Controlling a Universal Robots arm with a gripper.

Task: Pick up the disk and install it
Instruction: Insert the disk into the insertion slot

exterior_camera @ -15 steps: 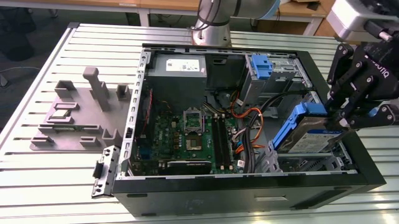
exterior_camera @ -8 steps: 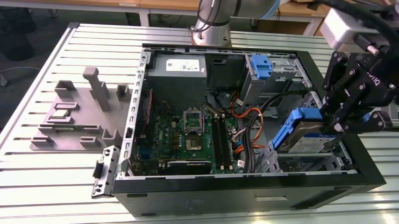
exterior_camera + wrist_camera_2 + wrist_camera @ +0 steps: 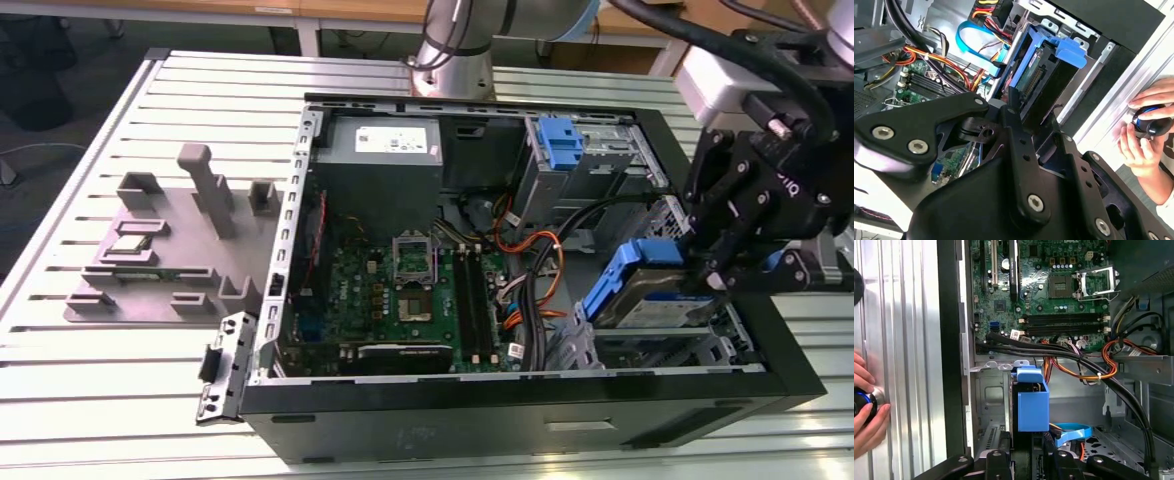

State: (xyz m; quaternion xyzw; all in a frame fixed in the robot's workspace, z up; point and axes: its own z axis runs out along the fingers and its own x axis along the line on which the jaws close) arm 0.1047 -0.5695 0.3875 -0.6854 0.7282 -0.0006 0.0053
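Observation:
The disk [image 3: 650, 290] is a silver drive in a bright blue carrier, held tilted just above the metal drive bay [image 3: 654, 350] at the near corner of the open computer case, on the exterior view's right. My gripper [image 3: 710, 285] is shut on it from that same side. In the first wrist view, the blue carrier [image 3: 1032, 405] stands on edge between my black fingers [image 3: 998, 460], with my gripper [image 3: 1026, 452] clamped on its lower end. In the second wrist view, the disk [image 3: 1041, 75] sits just past my gripper [image 3: 1039, 132], its blue tab over the bay.
The open case [image 3: 534, 400] holds a motherboard [image 3: 400, 290], a grey power-supply box [image 3: 380, 145], an upright blue bracket [image 3: 561, 140] and loose cables [image 3: 534, 270] beside the bay. A grey fixture [image 3: 174, 240] lies to the exterior view's left. A person's hands [image 3: 866, 410] hold a round knob outside the case.

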